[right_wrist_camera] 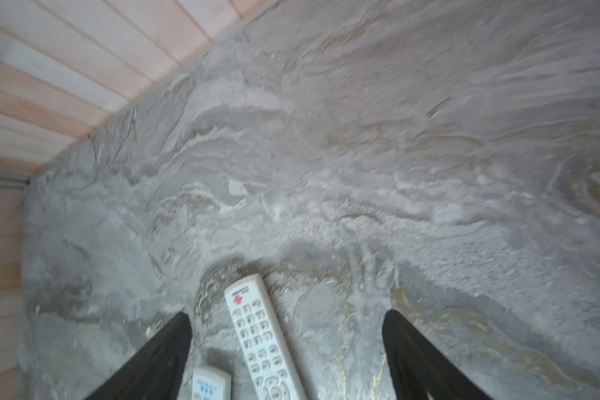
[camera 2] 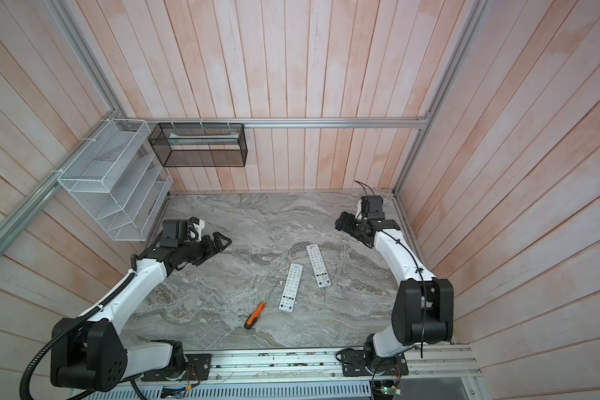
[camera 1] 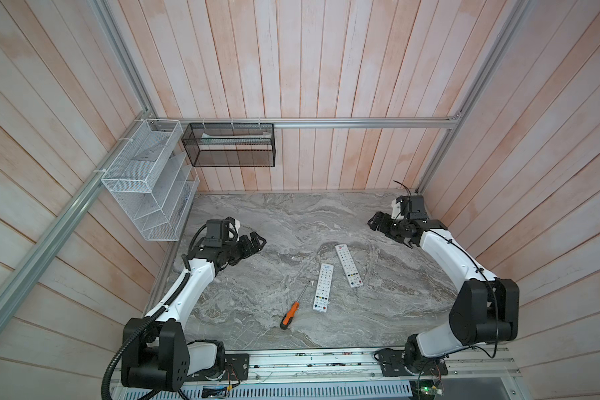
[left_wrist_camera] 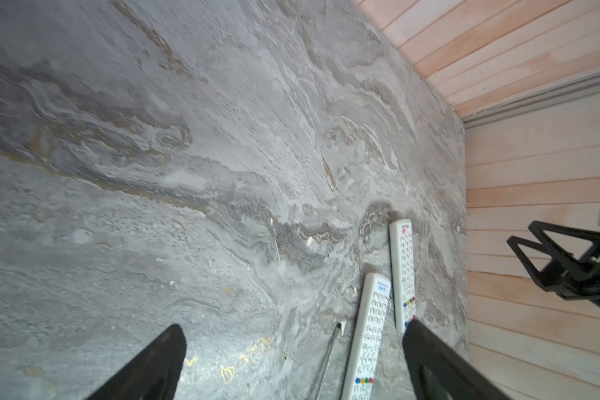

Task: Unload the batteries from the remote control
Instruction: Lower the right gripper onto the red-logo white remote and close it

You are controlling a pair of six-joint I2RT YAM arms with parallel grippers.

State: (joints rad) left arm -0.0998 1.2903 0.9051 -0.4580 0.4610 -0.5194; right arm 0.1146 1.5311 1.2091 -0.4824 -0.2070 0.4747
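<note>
The left fingers (left_wrist_camera: pixel 153 367) hung apart. Past the screwdriver (camera 1: pixel 291 310), the blue-logo remote (camera 1: pixel 323 287) and red-logo remote (camera 1: pixel 349 266) lay buttons-up on the table (camera 1: pixel 257 207), batteries unseen, presumably inside. The right fingers (right_wrist_camera: pixel 160 360), apart too, should pinch the red-logo remote's long edges to flip it.

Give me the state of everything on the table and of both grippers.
Left gripper: open, empty.
Right gripper: open, empty.
Near remote: lying flat, buttons up, back hidden.
Far remote: lying flat, buttons up, back hidden.
Screwdriver: lying flat, untouched.
Batteries: none visible.
</note>
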